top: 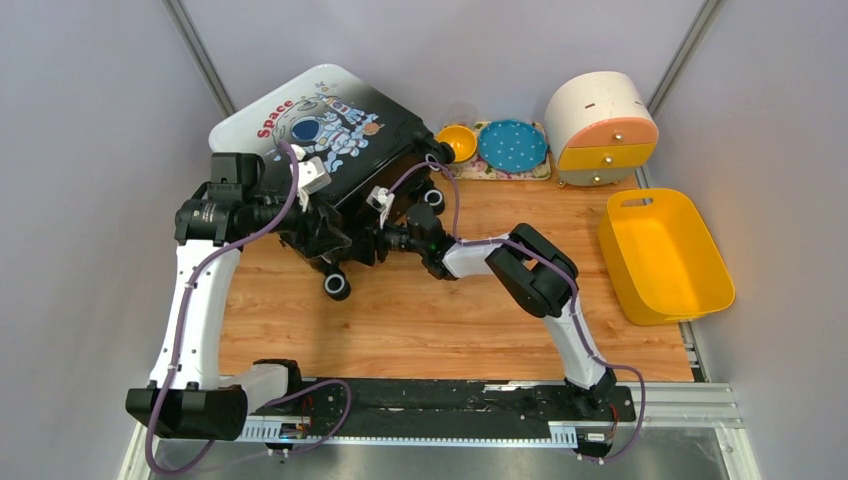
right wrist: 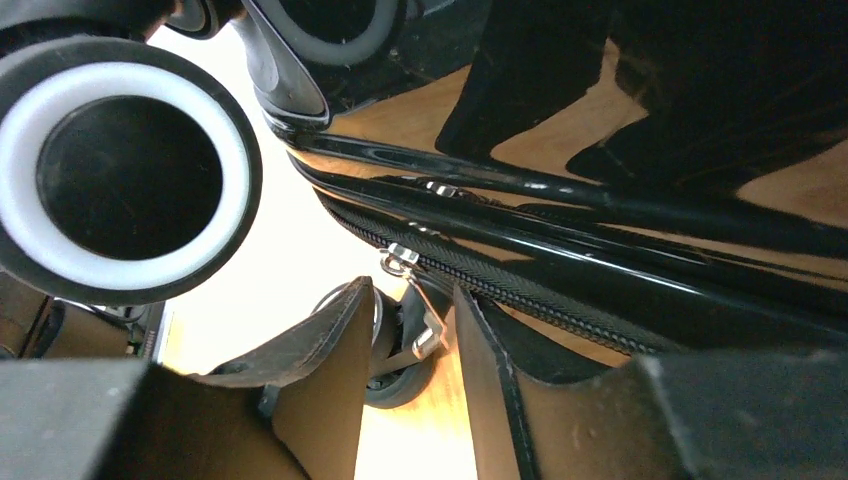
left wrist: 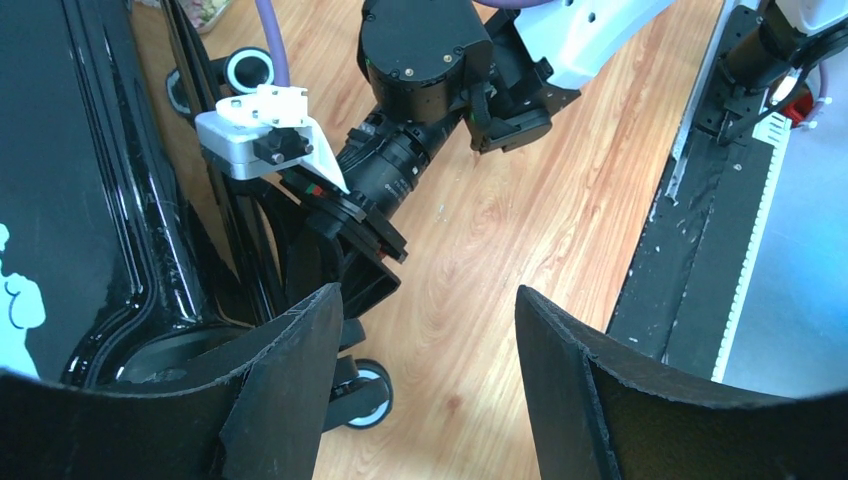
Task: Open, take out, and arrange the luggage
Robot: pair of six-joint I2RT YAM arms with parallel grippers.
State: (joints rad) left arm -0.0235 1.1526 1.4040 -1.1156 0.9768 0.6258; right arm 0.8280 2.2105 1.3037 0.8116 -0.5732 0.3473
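Note:
The luggage [top: 320, 125] lies flat at the back left of the wooden table, astronaut print up, closed; its black wheels [top: 336, 286] point toward the table's middle. My left gripper [top: 330, 243] is open and empty at the case's near corner, beside the black shell [left wrist: 90, 200] and a wheel [left wrist: 360, 395], with only bare wood between its fingers. My right gripper [top: 368, 242] is at the same wheel-side edge. In the right wrist view its fingers [right wrist: 340, 340] stand slightly apart with the silver zipper pull [right wrist: 422, 312] hanging between them, by the zipper track [right wrist: 560, 300].
A yellow plastic bin [top: 665, 255] sits at the right edge. A round cream-and-orange drawer box [top: 602, 128] stands at the back right, beside a mat with a yellow bowl [top: 457, 142] and a blue plate [top: 512, 145]. The black base rail [top: 450, 400] runs along the near edge.

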